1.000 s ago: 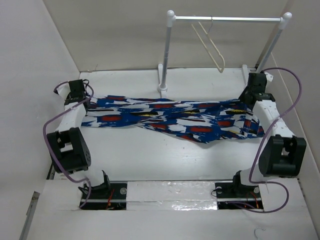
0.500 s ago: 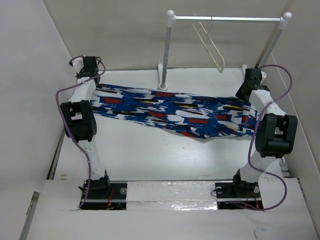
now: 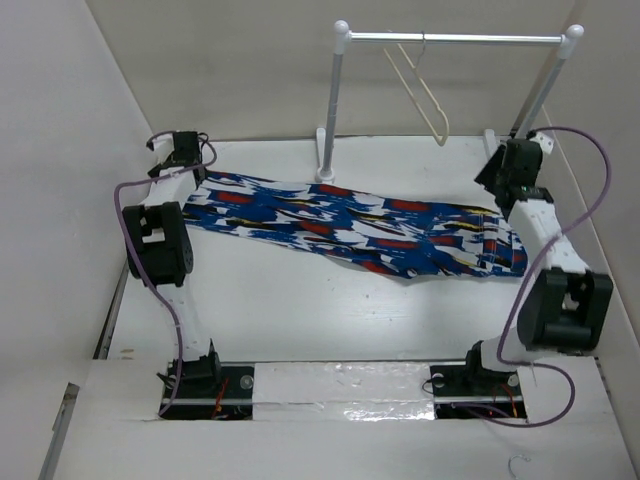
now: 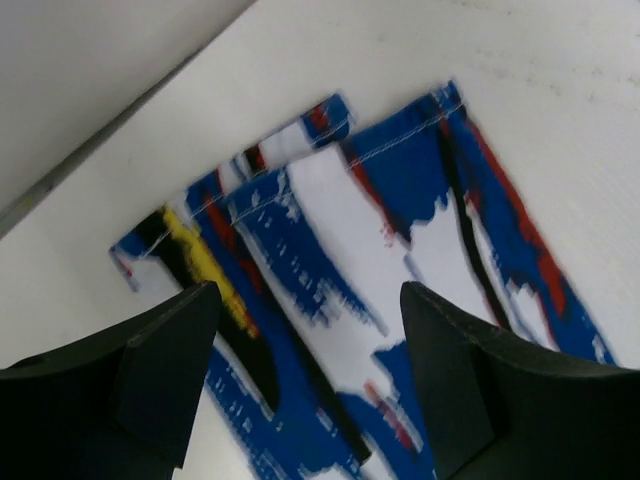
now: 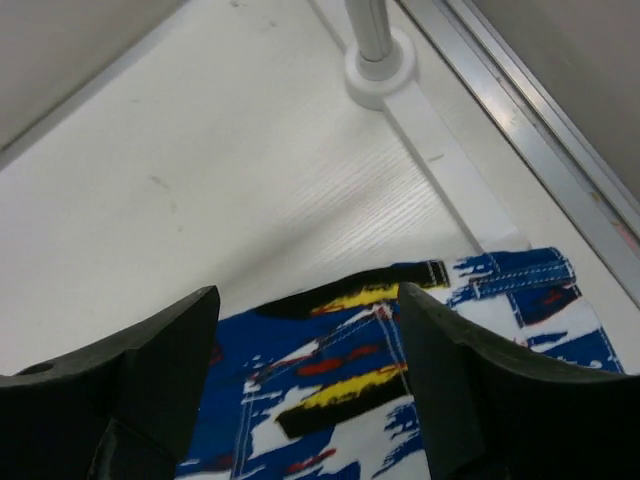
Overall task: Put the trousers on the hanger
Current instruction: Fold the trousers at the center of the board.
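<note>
From high on the near side, the top camera overlooked the whole trousers (image 3: 350, 225); each wrist camera faced down, close above one end.

trousers (image 4: 420, 260): cut off at lower edge, blurred | rail post (image 5: 370, 25): cut by top edge

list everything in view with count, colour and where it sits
trousers: one, bright blue with white, red, black and yellow patches, spread flat across the table between the arms
hanger: one, cream-white, hanging on the rail's bar
garment rail: one, white posts with metal bar, far edge of the table
table: one, white
arms: two, white and black with purple cables, left arm, right arm
left fingers: black, open over the leg hems
right fingers: black, open over the waist end
</note>
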Tool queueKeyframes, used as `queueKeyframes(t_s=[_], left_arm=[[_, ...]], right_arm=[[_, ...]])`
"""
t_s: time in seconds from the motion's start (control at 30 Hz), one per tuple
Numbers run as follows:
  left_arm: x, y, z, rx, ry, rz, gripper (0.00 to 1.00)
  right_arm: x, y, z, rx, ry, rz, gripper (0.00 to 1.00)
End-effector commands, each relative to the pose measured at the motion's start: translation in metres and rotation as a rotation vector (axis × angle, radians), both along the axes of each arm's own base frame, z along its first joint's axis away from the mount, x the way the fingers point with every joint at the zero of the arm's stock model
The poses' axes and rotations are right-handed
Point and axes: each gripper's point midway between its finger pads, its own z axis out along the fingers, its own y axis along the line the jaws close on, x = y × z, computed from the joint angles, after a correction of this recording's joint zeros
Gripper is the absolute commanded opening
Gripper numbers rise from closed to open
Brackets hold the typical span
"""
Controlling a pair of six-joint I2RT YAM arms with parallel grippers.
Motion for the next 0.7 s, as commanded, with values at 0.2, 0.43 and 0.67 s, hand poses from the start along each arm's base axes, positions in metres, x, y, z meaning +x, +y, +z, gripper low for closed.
queueKeyframes(t_s=[0.2, 0.43, 0.67], left_arm=[[-0.036, -0.030, 0.005, -0.169, -0.081, -0.025, 0.61], [-0.037, -0.023, -0.020, -0.271, -0.068, -0.014, 0.60], [-0.023, -0.031, -0.031, -0.322, -0.064, -0.035, 0.49]], right_arm=[[-0.068, 0.111, 0.001, 0.085, -0.222, 0.314, 0.00], [-0.109, 0.160, -0.020, 0.100, -0.197, 0.532, 0.28], [-0.130, 0.218, -0.047, 0.103, -0.124, 0.706, 0.30]])
